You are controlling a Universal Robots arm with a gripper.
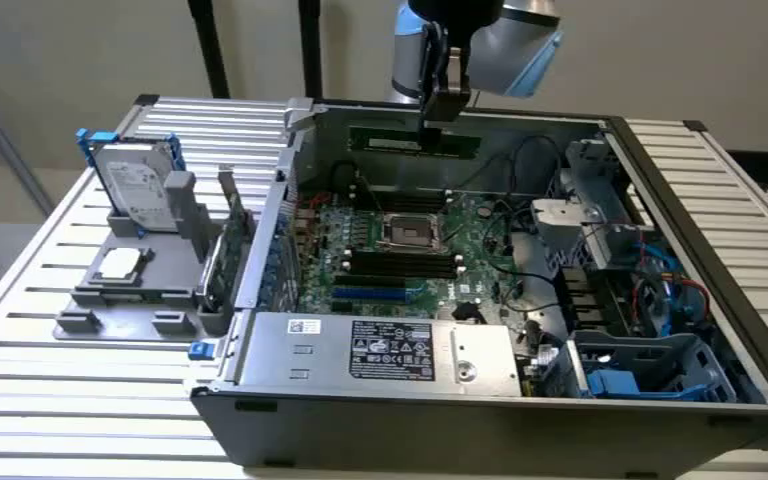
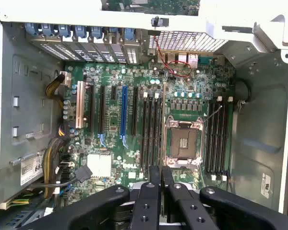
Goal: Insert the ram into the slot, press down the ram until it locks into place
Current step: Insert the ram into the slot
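Ram (image 1: 391, 141), clamped in the closed hand (image 1: 438, 120), hanging level, well above the black slots (image 2: 152, 129) on the motherboard (image 2: 132, 158)

One ram (image 1: 384, 140) and one gripper (image 1: 440, 110). Eight black memory slots (image 2: 151, 129), four to each side of one processor socket (image 2: 183, 142). One blue slot (image 2: 124, 115), one white slot (image 2: 79, 111). Two bundles of yellow-and-black wires (image 2: 55, 88). One motherboard (image 2: 134, 72), one hard drive (image 1: 137, 185), one grey parts holder (image 1: 131, 300), one power supply (image 1: 384, 350), one open computer case (image 1: 491, 430).
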